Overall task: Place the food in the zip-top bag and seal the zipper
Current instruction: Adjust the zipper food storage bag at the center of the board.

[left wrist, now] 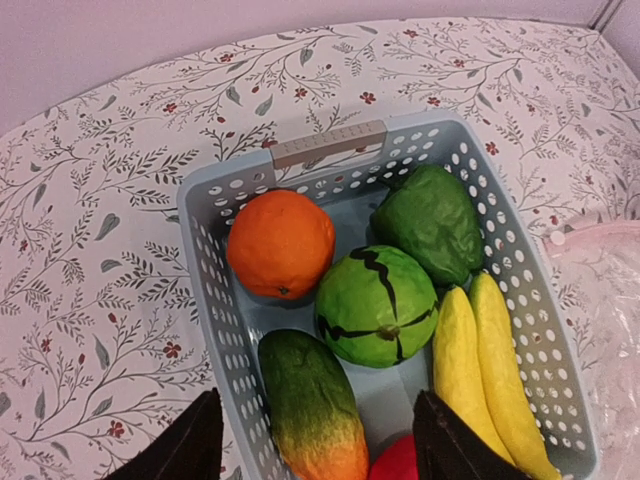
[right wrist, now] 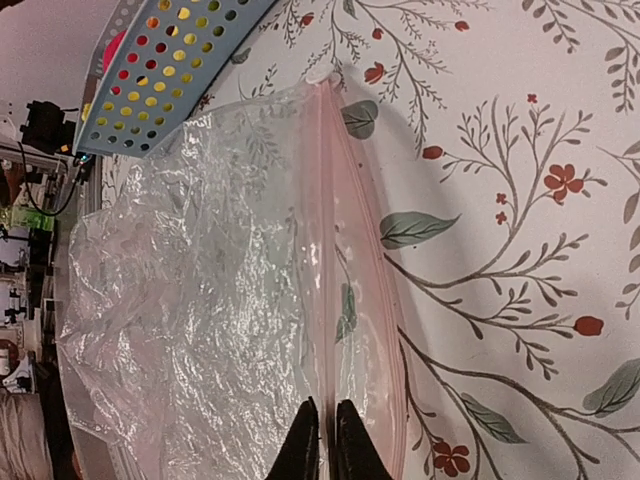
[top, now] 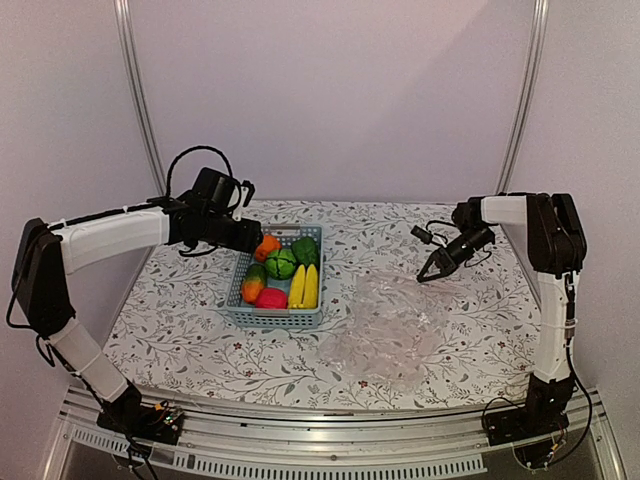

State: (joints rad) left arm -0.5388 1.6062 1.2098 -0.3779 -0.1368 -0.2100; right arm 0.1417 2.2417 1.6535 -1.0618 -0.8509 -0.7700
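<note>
Where the food [left wrist: 378,305] lies: all of it in the light-blue basket [left wrist: 210,260], none in the bag; toy orange [left wrist: 280,243], striped green melon, green pepper [left wrist: 430,220], two bananas [left wrist: 480,370], orange-green piece [left wrist: 315,410] and a red piece [left wrist: 398,465] at the near end
Left gripper [left wrist: 320,450]: fingers spread wide, hanging above the basket's left side, by the toy orange; likely lined up to drop onto one of the pieces
Zip-top bag [right wrist: 200,300]: crinkled and flat on the floral cloth [right wrist: 520,200], just beside the basket, so the carry from one to the other is short
Zipper [right wrist: 335,250]: pinkish strip along the bag's mouth edge, on the side away from the arm bases
Right gripper [right wrist: 322,445]: fingers drawn almost together right on the zipper, seemingly pinching its lip; my guess is that it means to lift the mouth open
Stage: opening the bag comes first, since a flat mouth takes nothing
Risk: thin plastic may slip out, or both lips may rise together
</note>
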